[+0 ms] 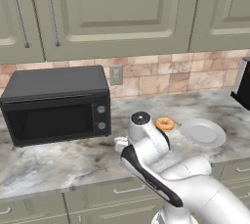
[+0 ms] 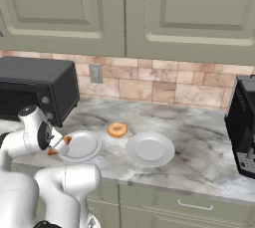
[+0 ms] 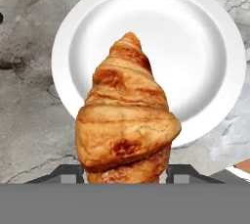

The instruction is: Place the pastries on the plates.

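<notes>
The microwave [image 2: 35,90] was seen at the far left of the marble counter [image 2: 199,137], and just ahead of it the gripper [image 2: 59,146] was clamped on the croissant [image 3: 127,115], held above the left rim of the near plate [image 2: 79,146]. Next along, the doughnut [image 2: 117,130] was found lying on the counter between the two plates, and the second plate [image 2: 150,149] was left bare to its right.
</notes>
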Robot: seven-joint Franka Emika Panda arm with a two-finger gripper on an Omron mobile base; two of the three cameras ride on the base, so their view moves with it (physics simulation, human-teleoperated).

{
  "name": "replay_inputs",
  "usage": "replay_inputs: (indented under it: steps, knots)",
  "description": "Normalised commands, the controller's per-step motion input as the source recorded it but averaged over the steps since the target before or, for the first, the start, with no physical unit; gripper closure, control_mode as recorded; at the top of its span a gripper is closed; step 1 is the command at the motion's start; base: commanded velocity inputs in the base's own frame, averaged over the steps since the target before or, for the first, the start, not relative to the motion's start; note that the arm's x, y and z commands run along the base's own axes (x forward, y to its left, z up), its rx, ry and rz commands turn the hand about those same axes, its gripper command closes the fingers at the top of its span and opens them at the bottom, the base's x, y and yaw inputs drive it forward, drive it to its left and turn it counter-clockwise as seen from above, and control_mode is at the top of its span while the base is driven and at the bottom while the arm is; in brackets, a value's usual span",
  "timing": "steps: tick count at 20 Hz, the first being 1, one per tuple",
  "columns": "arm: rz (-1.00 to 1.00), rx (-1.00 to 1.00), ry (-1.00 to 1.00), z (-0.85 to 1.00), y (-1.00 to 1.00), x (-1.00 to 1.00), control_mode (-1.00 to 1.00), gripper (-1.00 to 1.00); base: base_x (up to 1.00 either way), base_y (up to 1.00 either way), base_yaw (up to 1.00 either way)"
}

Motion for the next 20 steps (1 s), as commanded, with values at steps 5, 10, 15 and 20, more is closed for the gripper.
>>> replay_inputs:
  steps: [5,10,15,20]
  knots:
    - [-0.03,0.00,-0.03,0.02,-0.40,0.14,-1.00,1.00,0.00,0.00,0.00]
    - [0.00,0.00,0.00,0.00,-0.16,0.20,-1.00,1.00,0.00,0.00,0.00]
    - [0.00,0.00,0.00,0.00,-0.31,0.45,-1.00,1.00,0.00,0.00,0.00]
    - [0.00,0.00,0.00,-0.04,-0.14,0.28,-1.00,1.00,0.00,0.00,0.00]
